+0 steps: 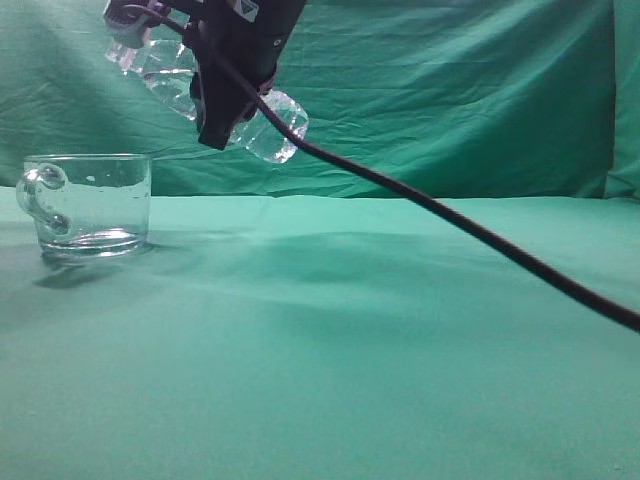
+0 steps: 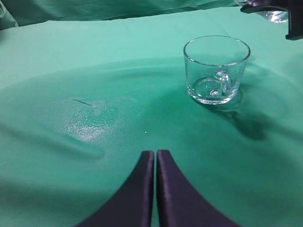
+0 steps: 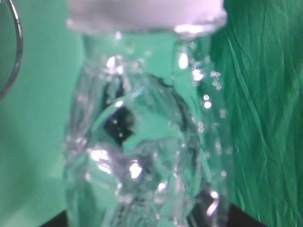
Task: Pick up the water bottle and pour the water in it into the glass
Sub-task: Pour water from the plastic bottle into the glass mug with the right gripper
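Note:
The water bottle [image 1: 270, 122] is clear and hangs tilted in the air at the top left of the exterior view, its neck end up to the left and its base down to the right. My right gripper [image 1: 216, 132] is shut on its body. In the right wrist view the bottle [image 3: 142, 142] fills the frame, its white neck end at the top. I cannot make out a water line, only glints. The glass [image 1: 95, 205] stands on the cloth below the neck end, handle to the left, with droplets on its wall. My left gripper [image 2: 155, 153] is shut and empty, well above the cloth, some way back from the glass [image 2: 216, 71].
A green cloth [image 1: 350, 330] covers the table and hangs as a backdrop. A black cable [image 1: 450, 215] runs from the right arm down to the right edge. A shiny wet-looking patch [image 2: 92, 123] lies on the cloth left of the glass.

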`<state>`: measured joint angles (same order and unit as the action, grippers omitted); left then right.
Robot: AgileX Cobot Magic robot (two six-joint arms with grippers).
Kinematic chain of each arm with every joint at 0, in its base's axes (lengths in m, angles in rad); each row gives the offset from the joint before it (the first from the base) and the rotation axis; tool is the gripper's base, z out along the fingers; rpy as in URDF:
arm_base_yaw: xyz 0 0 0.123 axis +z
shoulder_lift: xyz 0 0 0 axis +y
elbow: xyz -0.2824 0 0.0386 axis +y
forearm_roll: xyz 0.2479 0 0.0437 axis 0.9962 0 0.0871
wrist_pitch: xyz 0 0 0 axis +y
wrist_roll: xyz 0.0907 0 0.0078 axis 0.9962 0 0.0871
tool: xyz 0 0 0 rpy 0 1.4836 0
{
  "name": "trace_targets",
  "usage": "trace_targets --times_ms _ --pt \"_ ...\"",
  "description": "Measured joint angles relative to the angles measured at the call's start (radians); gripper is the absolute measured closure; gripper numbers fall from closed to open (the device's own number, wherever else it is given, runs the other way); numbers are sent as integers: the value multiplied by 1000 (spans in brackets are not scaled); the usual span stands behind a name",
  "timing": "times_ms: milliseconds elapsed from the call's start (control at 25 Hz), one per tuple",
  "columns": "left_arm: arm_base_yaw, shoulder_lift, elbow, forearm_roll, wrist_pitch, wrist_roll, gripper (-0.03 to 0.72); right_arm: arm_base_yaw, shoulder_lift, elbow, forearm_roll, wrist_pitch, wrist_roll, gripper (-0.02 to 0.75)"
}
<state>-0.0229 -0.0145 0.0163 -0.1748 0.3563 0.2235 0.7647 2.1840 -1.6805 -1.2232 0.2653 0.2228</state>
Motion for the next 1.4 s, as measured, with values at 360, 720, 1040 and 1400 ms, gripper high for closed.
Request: trace_targets --times_ms 360,720,1040,1400 --pt "0 0 0 0 0 0 688 1 13 -17 -124 -21 0 495" --pt "0 0 0 0 0 0 688 1 21 -17 -224 -11 0 495" --pt "0 0 0 0 0 0 688 1 21 -27 -330 24 0 495" --pt "0 0 0 0 0 0 688 1 21 -27 -434 22 1 495"
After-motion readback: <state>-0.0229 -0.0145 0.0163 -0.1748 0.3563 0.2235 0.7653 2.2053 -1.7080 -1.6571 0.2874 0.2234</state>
